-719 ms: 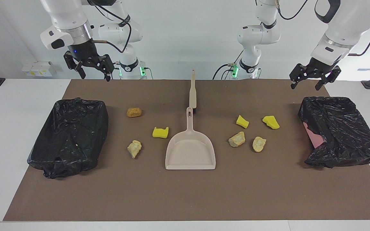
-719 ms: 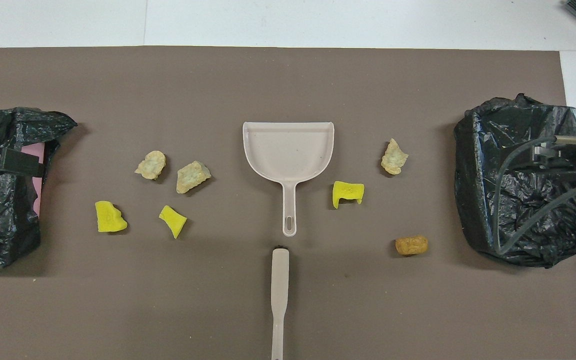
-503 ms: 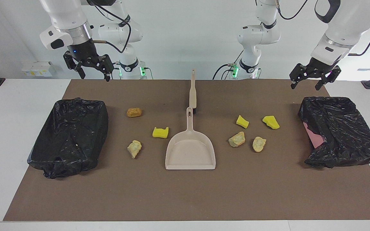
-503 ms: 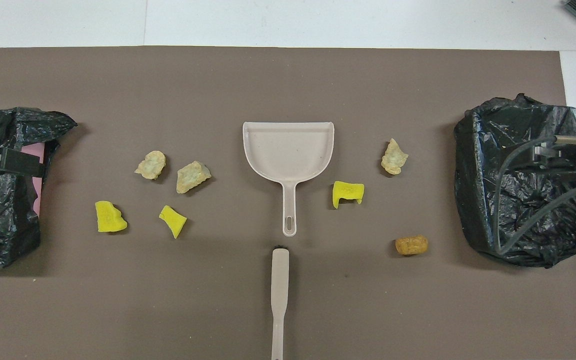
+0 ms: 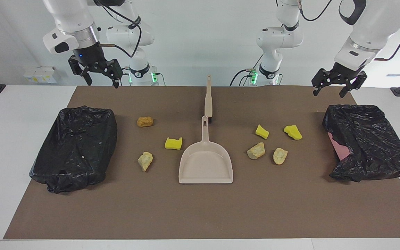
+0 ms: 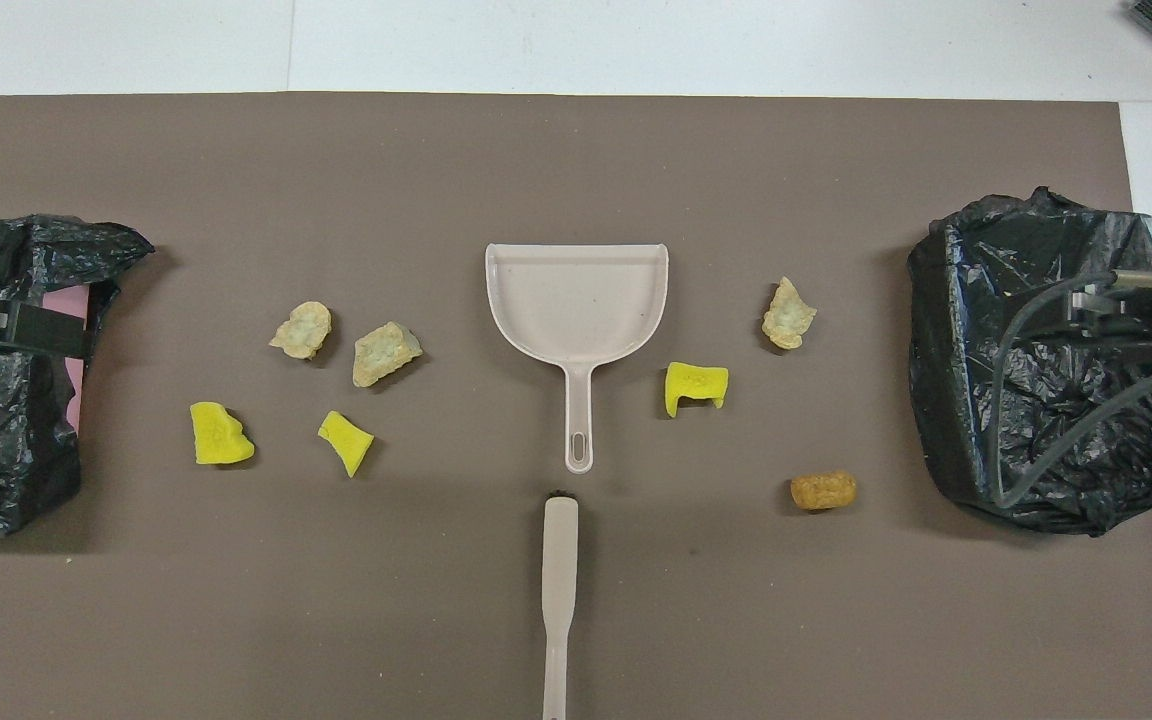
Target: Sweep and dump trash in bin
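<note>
Trash (image 5: 256, 150) scattered beside dustpan (image 5: 206, 166); both hands (image 5: 333, 86) raised — apart.

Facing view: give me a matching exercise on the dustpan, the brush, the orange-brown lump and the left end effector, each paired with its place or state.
1. dustpan
2. brush
3. orange-brown lump
4. left end effector

A. raised, open, holding nothing
B. lying empty, handle toward the robots
C. lying toward the right arm's end
D. nearest the robots, in line with the dustpan's handle

Pairs: 1-B, 2-D, 3-C, 4-A
</note>
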`<action>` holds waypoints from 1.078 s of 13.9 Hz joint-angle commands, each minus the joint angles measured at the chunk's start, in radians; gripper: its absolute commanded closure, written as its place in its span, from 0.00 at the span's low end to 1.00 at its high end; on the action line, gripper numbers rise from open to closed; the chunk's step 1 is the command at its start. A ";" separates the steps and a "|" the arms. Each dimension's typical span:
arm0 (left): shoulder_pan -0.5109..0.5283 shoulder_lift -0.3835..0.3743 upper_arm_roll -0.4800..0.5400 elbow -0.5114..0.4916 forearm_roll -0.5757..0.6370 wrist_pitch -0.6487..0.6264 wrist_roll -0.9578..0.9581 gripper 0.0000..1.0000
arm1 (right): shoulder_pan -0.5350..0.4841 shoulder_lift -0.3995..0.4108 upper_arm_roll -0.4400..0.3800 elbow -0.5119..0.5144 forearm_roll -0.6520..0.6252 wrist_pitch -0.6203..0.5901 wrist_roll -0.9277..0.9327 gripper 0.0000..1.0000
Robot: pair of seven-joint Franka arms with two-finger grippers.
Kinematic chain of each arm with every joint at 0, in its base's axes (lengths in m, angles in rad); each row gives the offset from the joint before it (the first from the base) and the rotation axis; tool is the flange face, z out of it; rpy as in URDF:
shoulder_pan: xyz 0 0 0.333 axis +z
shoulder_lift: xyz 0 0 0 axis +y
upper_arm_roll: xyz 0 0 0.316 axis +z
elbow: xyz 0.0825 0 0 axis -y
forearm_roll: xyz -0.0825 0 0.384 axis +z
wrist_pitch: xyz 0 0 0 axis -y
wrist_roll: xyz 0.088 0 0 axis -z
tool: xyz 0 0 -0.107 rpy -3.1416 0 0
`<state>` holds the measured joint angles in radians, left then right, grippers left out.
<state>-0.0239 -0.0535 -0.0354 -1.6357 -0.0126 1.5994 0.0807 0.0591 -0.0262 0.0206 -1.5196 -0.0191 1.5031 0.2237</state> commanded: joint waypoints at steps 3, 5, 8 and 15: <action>-0.013 -0.032 0.008 -0.070 -0.001 0.011 0.017 0.00 | -0.010 -0.012 -0.002 -0.010 0.022 -0.007 -0.037 0.00; -0.014 -0.031 0.008 -0.099 -0.003 0.023 0.075 0.00 | -0.010 -0.012 -0.002 -0.010 0.022 -0.006 -0.037 0.00; -0.040 -0.035 0.005 -0.182 -0.009 0.088 0.245 0.00 | -0.010 -0.012 -0.002 -0.010 0.022 -0.006 -0.037 0.00; -0.241 -0.114 0.003 -0.407 -0.021 0.180 0.409 0.00 | -0.010 -0.012 -0.002 -0.008 0.022 -0.006 -0.037 0.00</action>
<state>-0.2075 -0.0845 -0.0473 -1.9195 -0.0192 1.7227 0.4666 0.0591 -0.0262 0.0205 -1.5196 -0.0191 1.5031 0.2237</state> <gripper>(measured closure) 0.000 0.000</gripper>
